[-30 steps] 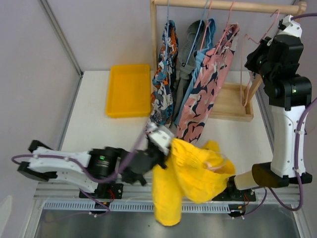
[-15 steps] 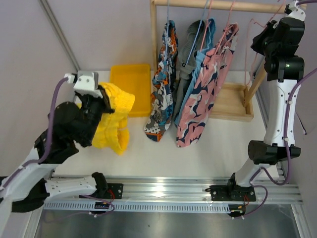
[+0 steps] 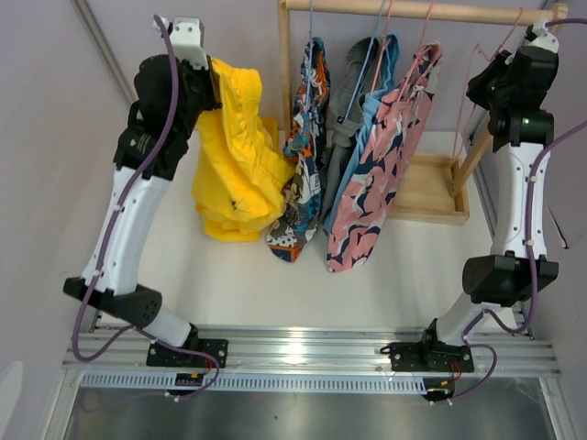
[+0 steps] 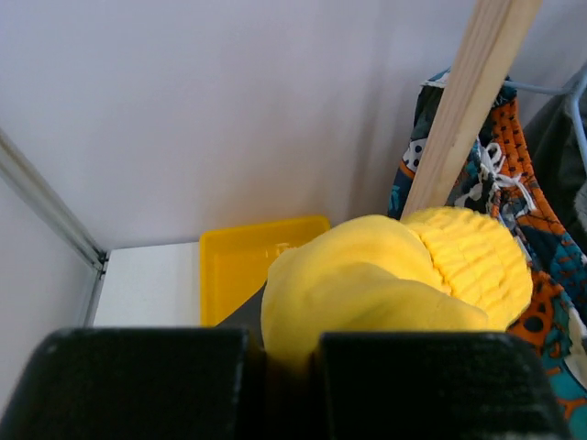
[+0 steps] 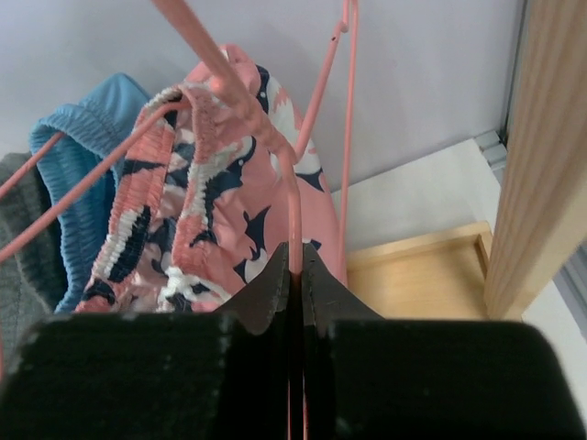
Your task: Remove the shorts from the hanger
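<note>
White table (image 3: 385, 284) carries a yellow tray (image 4: 234, 266) and wooden rack base (image 3: 431, 192).

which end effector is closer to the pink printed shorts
Right. The right end effector grips a pink hanger beside the pink printed shorts; the left end effector holds the yellow shorts farther away.

A robotics lab test cell — two robot arms (image 3: 128, 202) bolted to an aluminium rail (image 3: 303, 341) at the edge of a white tabletop (image 3: 229, 275), loose purple cabling (image 3: 170, 82), bare panel walls (image 3: 64, 110), and staged props: a small wooden rack (image 3: 422, 11) of shorts (image 3: 376, 174), a yellow tray (image 4: 234, 266).
</note>
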`<state>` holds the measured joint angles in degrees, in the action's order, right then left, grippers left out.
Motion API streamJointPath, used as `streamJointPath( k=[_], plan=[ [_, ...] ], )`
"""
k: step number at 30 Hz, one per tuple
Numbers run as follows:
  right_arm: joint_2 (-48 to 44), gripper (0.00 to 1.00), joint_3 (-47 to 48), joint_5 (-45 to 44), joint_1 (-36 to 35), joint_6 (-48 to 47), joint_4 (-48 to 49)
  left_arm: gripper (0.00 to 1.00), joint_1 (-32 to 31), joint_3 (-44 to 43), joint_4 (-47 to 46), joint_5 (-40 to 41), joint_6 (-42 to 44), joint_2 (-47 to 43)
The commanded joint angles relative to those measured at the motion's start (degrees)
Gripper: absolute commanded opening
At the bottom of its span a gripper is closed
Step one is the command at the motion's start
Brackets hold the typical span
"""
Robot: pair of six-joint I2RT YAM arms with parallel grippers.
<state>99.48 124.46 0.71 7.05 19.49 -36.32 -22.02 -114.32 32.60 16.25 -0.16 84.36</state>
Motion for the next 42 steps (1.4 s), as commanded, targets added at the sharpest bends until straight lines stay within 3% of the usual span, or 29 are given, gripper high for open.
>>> streamJointPath(
  k=[1, 2, 3, 6, 9, 15, 19, 21, 22, 23, 26, 28, 31, 36, 37, 42],
  plan=[
    [-5.87, 0.20, -5.36, 1.31, 0.68, 0.82, 1.16, 0.00, 3.29, -10.10, -1.93, -8.25, -1.60, 7.45],
    [-6.75, 0.38, -7.63, 1.40, 0.95, 0.73, 1.16, 0.00, 3.65, -13.00, -1.84, -8.60, -1.42, 9.23],
    [-7.71, 0.81, -8.88, 1.22, 1.12, 0.64, 1.25, 0.00, 4.35, -15.81, -1.66, -8.69, -0.81, 11.07],
    [-12.63, 0.99, -15.20, 1.13, 1.56, 0.55, 3.35, 0.00, 5.67, -23.37, -0.96, -7.72, -0.10, 18.28],
    [-17.38, 0.99, -20.38, 1.31, 2.35, 0.99, 4.14, 0.00, 7.51, -28.31, -0.43, -7.38, -0.80, 23.13],
    [-24.77, 0.99, -24.79, 3.33, 2.36, 2.39, 4.24, 0.01, 9.19, -25.26, -6.75, -7.90, -0.01, 25.68],
    [-29.16, 0.99, -25.67, 6.39, 1.92, 3.63, 3.44, 0.16, 9.98, -23.06, -8.42, -7.38, -1.24, 30.51],
    [-31.80, 0.99, -25.68, 6.50, 1.39, 3.63, 3.27, 0.39, 10.15, -19.46, -10.09, -6.94, -2.38, 32.61],
    [-32.59, 0.99, -24.89, 6.76, 1.04, 3.63, 2.92, 0.84, 10.16, -18.84, -10.10, -6.93, -2.73, 33.41],
    [-33.55, 0.99, -24.19, 7.11, 0.86, 3.72, 2.66, 0.99, 10.24, -18.83, -9.66, -6.06, -4.22, 34.20],
    [-33.92, 0.99, -21.64, 11.67, 0.34, 4.94, 3.61, 0.99, 10.24, -20.67, -4.84, -5.45, -7.30, 35.88],
    [-32.43, 0.99, -19.54, 15.70, -0.63, 6.35, 5.72, 0.99, 9.55, -19.19, -3.25, -5.01, -8.27, 32.22],
    [-27.78, 1.00, -16.90, 16.96, -3.34, 7.14, 7.05, 0.99, 7.35, -5.19, -6.74, -1.93, -7.31, 21.17],
    [-19.08, 0.99, -11.53, 15.21, -6.87, 6.88, 8.45, 0.99, 4.09, 9.54, -11.77, -1.83, -6.25, 4.09],
    [-14.97, 1.00, -9.87, 14.07, -6.87, 6.71, 8.37, 0.99, 2.87, 16.78, -12.99, -1.75, -6.43, -3.25],
    [-9.40, 0.98, -9.41, 12.83, -8.37, 7.32, 10.12, 0.99, 1.63, 27.56, -15.72, -2.19, -6.60, -14.98]
  ],
)
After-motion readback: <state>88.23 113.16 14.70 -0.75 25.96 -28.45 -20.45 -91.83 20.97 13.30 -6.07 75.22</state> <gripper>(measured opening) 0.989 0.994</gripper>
